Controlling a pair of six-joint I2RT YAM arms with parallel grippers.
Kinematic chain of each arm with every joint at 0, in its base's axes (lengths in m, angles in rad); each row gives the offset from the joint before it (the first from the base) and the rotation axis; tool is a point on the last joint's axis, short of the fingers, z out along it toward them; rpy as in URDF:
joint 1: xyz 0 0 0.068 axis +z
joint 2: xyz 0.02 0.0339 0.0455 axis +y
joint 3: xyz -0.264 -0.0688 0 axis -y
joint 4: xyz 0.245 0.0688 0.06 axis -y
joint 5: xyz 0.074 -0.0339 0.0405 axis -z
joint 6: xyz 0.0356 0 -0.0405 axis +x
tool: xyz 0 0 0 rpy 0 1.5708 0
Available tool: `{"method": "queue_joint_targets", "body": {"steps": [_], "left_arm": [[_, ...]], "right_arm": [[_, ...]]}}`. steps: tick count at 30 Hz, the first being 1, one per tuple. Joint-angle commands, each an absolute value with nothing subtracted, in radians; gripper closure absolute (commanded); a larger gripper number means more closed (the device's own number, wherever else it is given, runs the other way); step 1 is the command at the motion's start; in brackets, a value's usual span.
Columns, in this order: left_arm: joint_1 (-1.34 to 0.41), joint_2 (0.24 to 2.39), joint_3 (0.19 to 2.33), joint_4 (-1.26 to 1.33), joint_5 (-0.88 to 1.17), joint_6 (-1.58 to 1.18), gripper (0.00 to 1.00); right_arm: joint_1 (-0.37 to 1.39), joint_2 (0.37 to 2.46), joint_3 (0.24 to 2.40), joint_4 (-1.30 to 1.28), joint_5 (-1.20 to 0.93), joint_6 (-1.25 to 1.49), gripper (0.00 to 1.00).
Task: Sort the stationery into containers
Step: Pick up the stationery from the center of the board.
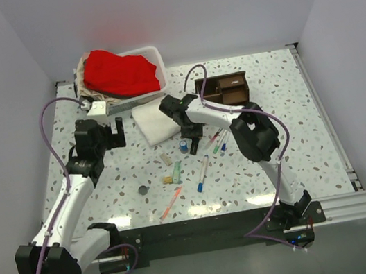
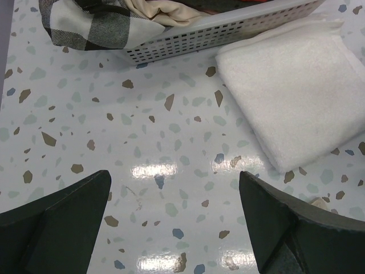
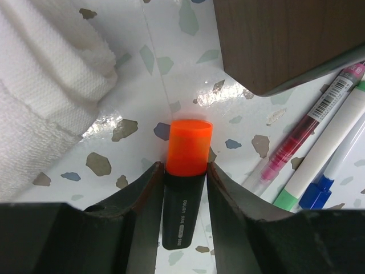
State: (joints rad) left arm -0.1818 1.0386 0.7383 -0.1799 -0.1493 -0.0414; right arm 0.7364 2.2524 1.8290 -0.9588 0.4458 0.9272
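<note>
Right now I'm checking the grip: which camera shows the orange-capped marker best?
Right wrist: the orange-capped marker fills the centre, inside the right gripper. Top external shows it barely, beneath that gripper. Left wrist misses it.

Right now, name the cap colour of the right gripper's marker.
Orange marker cap; right wrist view best.

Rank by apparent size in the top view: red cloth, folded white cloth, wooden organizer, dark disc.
1. red cloth
2. folded white cloth and wooden organizer: look alike, arm covers part of each
3. dark disc
</note>
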Motion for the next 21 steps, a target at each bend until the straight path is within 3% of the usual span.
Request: {"method": "queue_joint_targets", "body": {"steps": [1, 2, 4, 6, 8, 21], "left_arm": [[-0.178, 1.046, 0.747, -0.13, -0.138, -0.043, 0.0], [-0.178, 1.048, 0.75, -0.13, -0.138, -0.043, 0.0], [-0.178, 1.052, 0.753, -0.133, -0.138, -0.041, 0.0], [-0.178, 1.058, 0.761, -0.14, -0.138, -0.04, 0.0], [-0.176, 1.065, 0.775, -0.14, -0.137, -0.037, 0.0], [-0.126, 1.069, 0.879, -0.138, -0.071, -0.011, 0.01]], "right_arm": [[0.729, 2.255, 1.783, -0.954, 0.388, 0.986, 0.58], [0.721, 2.258, 1.775, -0.944, 0.377, 0.983, 0.53], [0.715, 2.261, 1.769, -0.924, 0.339, 0.957, 0.53], [0.713, 2.26, 1.767, -0.907, 0.333, 0.945, 0.83], [0.712, 2.252, 1.775, -0.902, 0.344, 0.928, 1.0], [0.709, 1.948, 1.862, -0.861, 0.357, 0.59, 1.0]]}}
